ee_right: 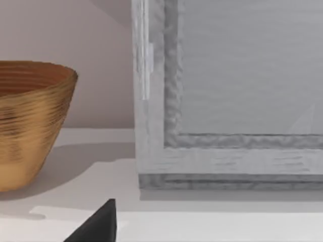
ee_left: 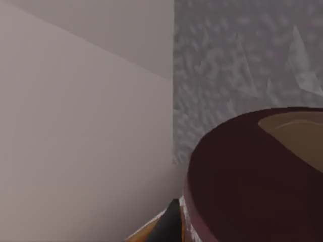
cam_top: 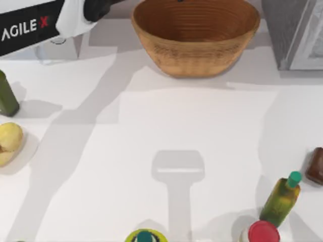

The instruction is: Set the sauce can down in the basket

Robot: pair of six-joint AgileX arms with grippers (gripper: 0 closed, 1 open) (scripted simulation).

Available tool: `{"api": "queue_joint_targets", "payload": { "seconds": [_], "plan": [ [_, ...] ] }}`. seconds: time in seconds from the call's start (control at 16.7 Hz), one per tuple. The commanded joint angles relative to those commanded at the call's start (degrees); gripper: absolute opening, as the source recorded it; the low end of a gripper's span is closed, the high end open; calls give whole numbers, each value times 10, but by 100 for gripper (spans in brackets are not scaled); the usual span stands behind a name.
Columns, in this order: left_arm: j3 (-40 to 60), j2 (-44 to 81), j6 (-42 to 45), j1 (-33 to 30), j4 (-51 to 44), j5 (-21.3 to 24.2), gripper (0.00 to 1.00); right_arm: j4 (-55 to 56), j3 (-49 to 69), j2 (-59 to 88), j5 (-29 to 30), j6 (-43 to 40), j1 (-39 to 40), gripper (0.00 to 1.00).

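left gripper state cannot tell; sauce can (ee_left: pixel 252 176) sits close under the wrist, near basket (cam_top: pixel 197 55). risk: early release misses the rim.

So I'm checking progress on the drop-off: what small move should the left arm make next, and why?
Probably carry the sauce can a little further toward the top view's right, over the basket, before lowering. The left wrist view has the can's maroon top close up, apparently held, while the top view puts the left arm at the far left corner beside the basket's rim, not above its bowl.
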Motion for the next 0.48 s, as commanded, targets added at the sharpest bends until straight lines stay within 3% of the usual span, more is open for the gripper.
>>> {"api": "queue_joint_targets", "payload": {
  "seconds": [0.48],
  "plan": [
    [72, 65, -2, -10, -6, -9, 0, 0, 0, 0, 0, 0, 0, 100]
  ]
}}
